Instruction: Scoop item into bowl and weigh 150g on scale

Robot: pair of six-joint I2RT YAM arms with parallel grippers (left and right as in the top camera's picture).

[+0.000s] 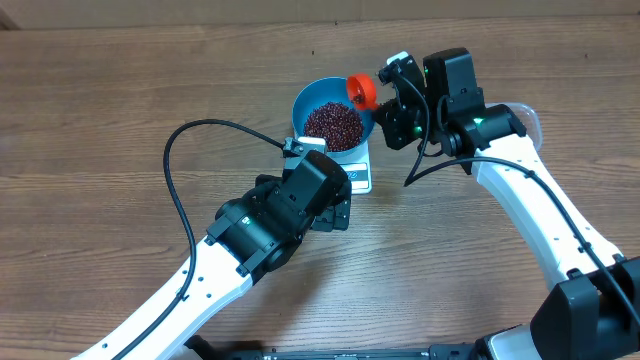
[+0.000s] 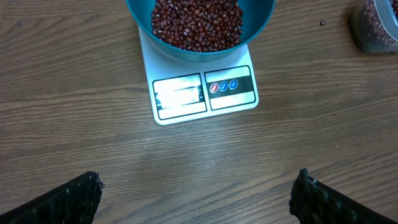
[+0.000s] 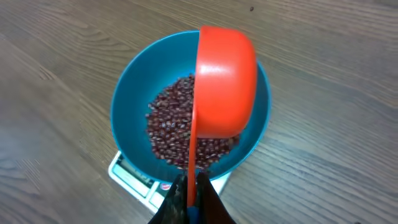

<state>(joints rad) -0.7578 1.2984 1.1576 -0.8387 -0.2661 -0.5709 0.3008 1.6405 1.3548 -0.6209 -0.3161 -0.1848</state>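
Observation:
The light-blue bowl stands on the white scale, with a heap of dark red beans inside. My right gripper is shut on the thin handle of an orange scoop. The scoop is tipped on its side above the bowl and its beans. My left gripper hangs open over bare table in front of the scale, with nothing between its fingers. The scale's display faces it, too glared to read.
A clear tub with more beans sits to the right of the scale, partly hidden under my right arm in the overhead view. A black cable loops over the table left of my left arm. A stray bean lies near the tub.

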